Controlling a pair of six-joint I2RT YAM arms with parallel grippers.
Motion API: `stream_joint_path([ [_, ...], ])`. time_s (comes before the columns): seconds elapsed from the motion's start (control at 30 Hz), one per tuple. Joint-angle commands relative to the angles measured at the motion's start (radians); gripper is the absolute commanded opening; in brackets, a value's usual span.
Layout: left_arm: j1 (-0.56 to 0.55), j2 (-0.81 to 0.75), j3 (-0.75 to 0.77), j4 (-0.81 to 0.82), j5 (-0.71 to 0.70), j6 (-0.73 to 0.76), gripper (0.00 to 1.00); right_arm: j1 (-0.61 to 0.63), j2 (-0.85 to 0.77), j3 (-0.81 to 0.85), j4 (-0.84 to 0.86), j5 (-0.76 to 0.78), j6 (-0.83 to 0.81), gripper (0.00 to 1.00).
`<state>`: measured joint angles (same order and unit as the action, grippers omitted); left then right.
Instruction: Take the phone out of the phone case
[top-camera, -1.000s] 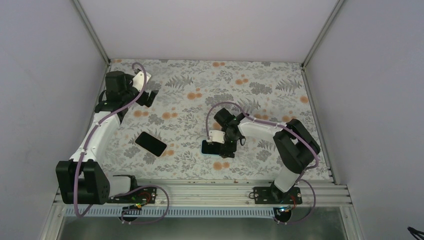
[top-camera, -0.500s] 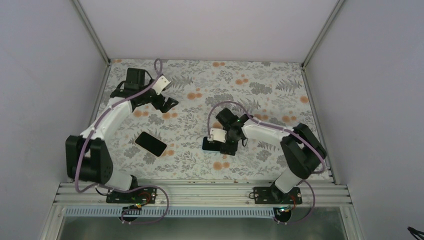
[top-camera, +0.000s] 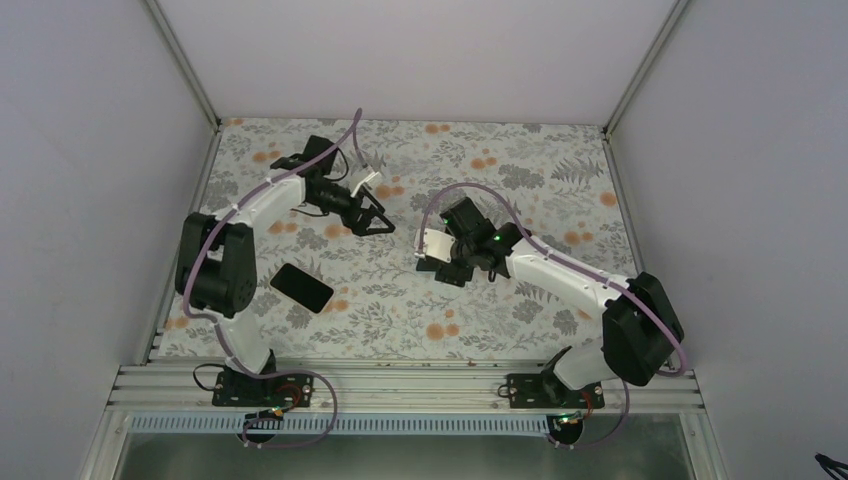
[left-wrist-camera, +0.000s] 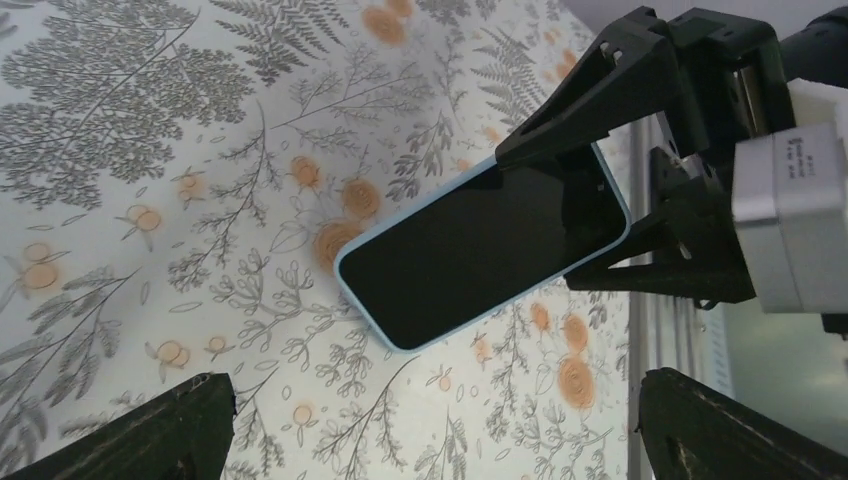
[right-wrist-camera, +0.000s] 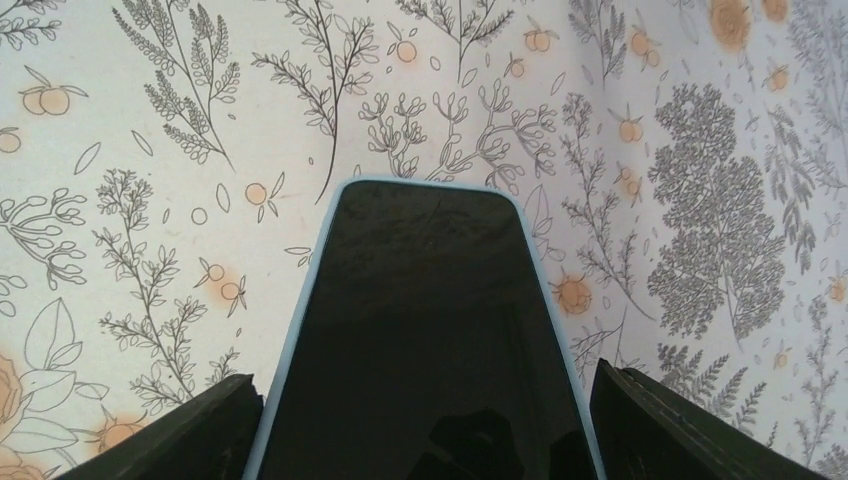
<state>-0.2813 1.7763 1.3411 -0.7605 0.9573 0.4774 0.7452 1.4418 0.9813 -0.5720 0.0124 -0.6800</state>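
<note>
The phone in a light blue case (right-wrist-camera: 425, 330) has a black screen. My right gripper (right-wrist-camera: 425, 400) is shut on its long edges. In the left wrist view the cased phone (left-wrist-camera: 480, 255) sticks out to the left from the right gripper's black fingers (left-wrist-camera: 600, 110) and is held tilted above the floral table. In the top view it is mostly hidden under my right gripper (top-camera: 447, 272). My left gripper (left-wrist-camera: 432, 390) is wide open and empty. It is a short way from the phone's free end and faces it. In the top view my left gripper (top-camera: 378, 222) is left of the right one.
A flat black phone-like slab (top-camera: 301, 288) lies on the floral tablecloth (top-camera: 540, 180) at the front left, beside the left arm. Grey walls close the table at the left, back and right. A metal rail (top-camera: 400, 385) runs along the near edge.
My left arm has swung right from the back-left corner towards the middle. My right gripper has carried the cased phone back and up, away from the near edge.
</note>
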Motion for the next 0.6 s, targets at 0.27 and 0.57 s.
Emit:
stream_joint_path([
  [0.27,-0.014,0.144,0.081,-0.1,0.157,0.104,1.0,-0.055,0.008,0.015,0.003,-0.042,-0.019,0.77],
  [0.57,-0.012,0.16,0.097,-0.051,0.094,0.054,1.0,-0.162,0.1,0.016,-0.049,-0.182,0.01,1.0],
])
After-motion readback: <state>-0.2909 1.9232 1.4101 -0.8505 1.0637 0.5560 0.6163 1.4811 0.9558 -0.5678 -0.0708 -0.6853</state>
